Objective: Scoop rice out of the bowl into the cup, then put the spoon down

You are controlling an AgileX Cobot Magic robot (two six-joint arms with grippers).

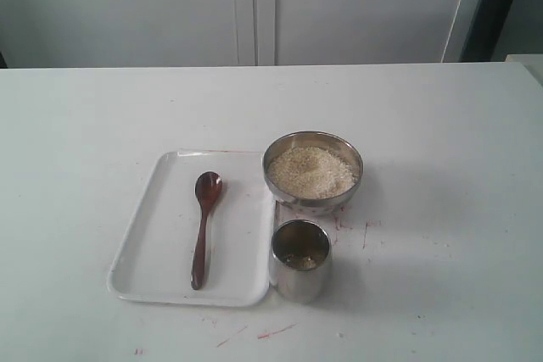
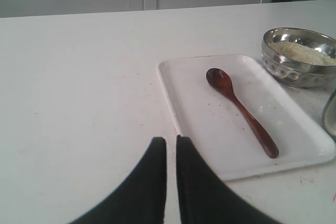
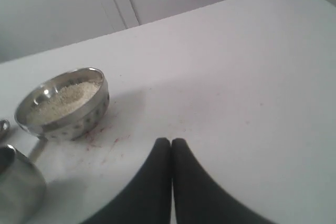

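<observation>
The dark wooden spoon (image 1: 203, 226) (image 2: 240, 109) lies on a white tray (image 1: 153, 252) (image 2: 194, 108), head pointing away from the front edge. To its right the steel bowl (image 1: 312, 202) (image 2: 294, 71) (image 3: 79, 124) holds a heap of rice (image 1: 310, 171) (image 2: 304, 52) (image 3: 65, 98). In front of the bowl stands the steel cup (image 1: 299, 279) (image 3: 16, 187), with a few grains at its bottom. My left gripper (image 2: 171, 139) is open and empty, short of the tray's near corner. My right gripper (image 3: 170, 141) is shut and empty, off to the bowl's side. Neither gripper shows in the exterior view.
The table (image 1: 441, 142) is white with small red marks (image 1: 276, 331) near the cup and bowl. A pale wall with panel seams (image 1: 254, 6) stands behind the far edge.
</observation>
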